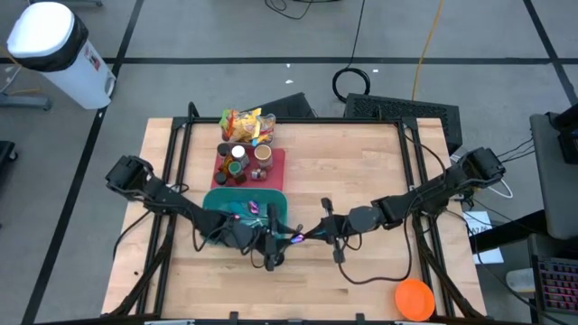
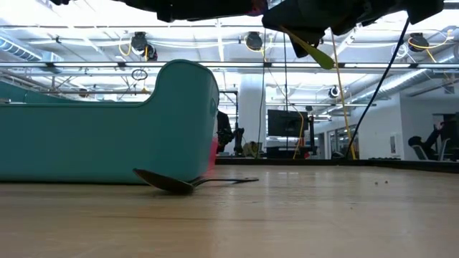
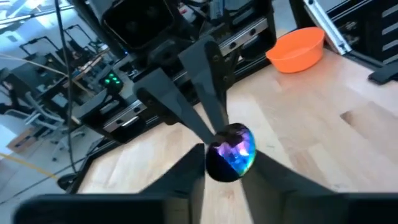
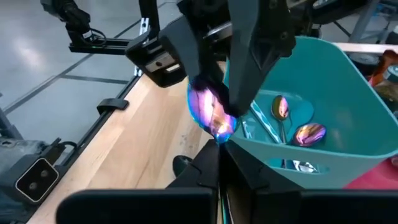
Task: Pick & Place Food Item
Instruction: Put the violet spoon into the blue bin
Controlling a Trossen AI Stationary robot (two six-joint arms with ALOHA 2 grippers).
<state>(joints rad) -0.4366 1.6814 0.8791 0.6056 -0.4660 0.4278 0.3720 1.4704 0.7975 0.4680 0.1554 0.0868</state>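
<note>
The pale wooden table (image 1: 361, 181) carries a teal plastic tub (image 1: 226, 200) near its middle, with a red mat (image 1: 275, 162) of small jars and snack packets at the tub's twelve o'clock. An orange plastic bowl (image 1: 414, 298) sits towards five o'clock. At the tub's five o'clock the two dark grippers meet above the wood. Between them hangs an iridescent purple-blue metal spoon (image 4: 208, 112): the right gripper (image 4: 219, 146), fingers pressed together, pinches its handle, while the left gripper (image 3: 225, 163) has its fingers closing around the shiny bowl end (image 3: 231, 151). A dark metal spoon (image 2: 188, 180) lies on the table near the tub's base.
</note>
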